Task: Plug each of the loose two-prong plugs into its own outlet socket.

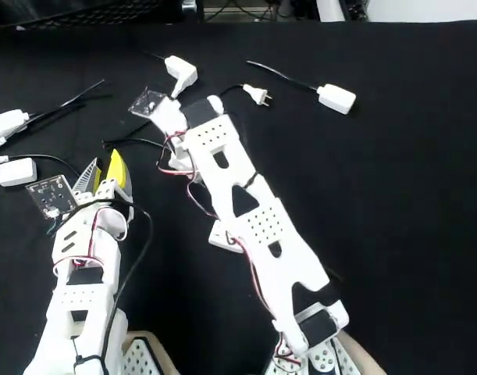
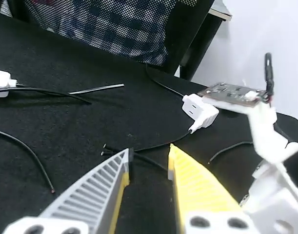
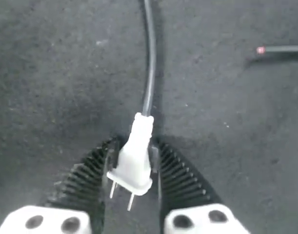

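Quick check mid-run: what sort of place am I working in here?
Most likely a lab or office test bench: a table covered in black cloth, a mesh office chair behind it, and white outlet sockets and corded plugs scattered on it.

Circuit board [image 1: 51, 195]: markings too small to read.
Plug [image 3: 133, 161]: plain white body, no legible lettering (none on the prongs either).
Outlet socket [image 2: 200, 109]: white casing, no print that can be made out.
Readable text overall: none.
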`<state>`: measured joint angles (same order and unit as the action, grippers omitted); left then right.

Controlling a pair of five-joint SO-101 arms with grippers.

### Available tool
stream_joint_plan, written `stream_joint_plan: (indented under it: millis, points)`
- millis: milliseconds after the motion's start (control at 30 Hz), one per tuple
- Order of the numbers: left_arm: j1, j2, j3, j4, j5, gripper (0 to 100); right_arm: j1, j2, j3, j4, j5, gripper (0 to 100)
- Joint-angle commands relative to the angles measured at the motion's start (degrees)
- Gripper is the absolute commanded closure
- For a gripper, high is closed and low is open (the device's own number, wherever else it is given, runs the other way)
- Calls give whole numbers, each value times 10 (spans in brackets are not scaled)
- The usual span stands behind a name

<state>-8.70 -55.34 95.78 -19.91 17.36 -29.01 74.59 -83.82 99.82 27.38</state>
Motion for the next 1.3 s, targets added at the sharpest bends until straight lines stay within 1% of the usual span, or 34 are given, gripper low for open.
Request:
stream_joint_plan:
  millis: [0, 67, 200, 433, 600, 800, 933, 1033, 1133, 1267]
  points:
    - [-3, -6, 10, -3, 0, 855, 23, -19, -36, 13, -19, 986]
    - [-3, -6, 10, -4, 0, 855, 33, -44, -30, 14, -41, 986]
    - [4, -6, 10, -4, 4, 855, 39, -117, 25, 15, -46, 986]
    - [23, -6, 10, -4, 3, 855, 21, -327, 267, 11, -60, 986]
    - [26, -6, 0, -4, 4, 855, 20, -443, 401, 5, -73, 986]
    - [88, -6, 4, -4, 3, 855, -14, -571, 485, 6, -73, 986]
    - [93, -6, 4, -4, 4, 855, -39, -657, 556, 0, -74, 986]
    - [95, -6, 4, -4, 4, 855, -44, -717, 624, -22, -91, 986]
    - [101, -6, 1, -4, 4, 855, -52, -780, 684, -30, -91, 986]
    - [138, -6, 2, -4, 4, 855, -81, -873, 769, -54, -92, 986]
